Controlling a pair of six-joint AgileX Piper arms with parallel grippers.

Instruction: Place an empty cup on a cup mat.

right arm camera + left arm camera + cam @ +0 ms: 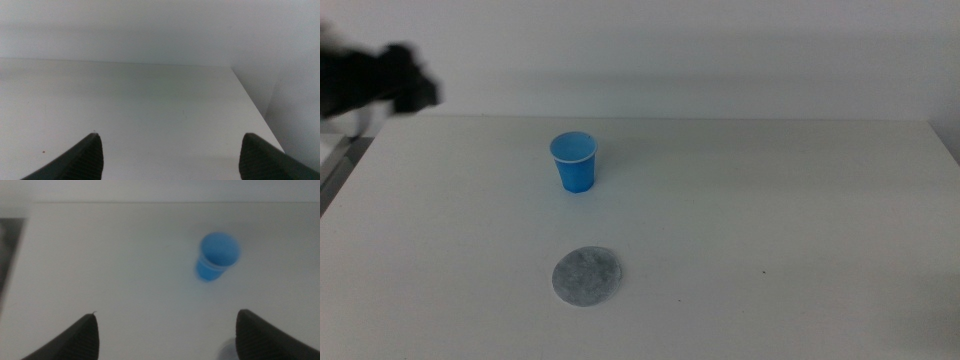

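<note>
The blue cup (574, 162) stands upright on the white table, back of centre, mouth up and empty. The grey speckled cup mat (588, 277) lies flat in front of it, nearer the camera, apart from the cup. My left gripper (412, 88) is a blurred dark shape at the far left, above the table's back corner, well away from the cup. In the left wrist view its jaws stand wide apart and empty (165, 315), with the cup (218, 255) ahead. My right gripper (170, 135) is open and empty, out of the middle view.
The white table (800, 230) ends at a pale wall behind. Its left edge (342, 165) drops to a dark gap. The right wrist view shows bare tabletop (150, 100) and the table's far corner by the wall.
</note>
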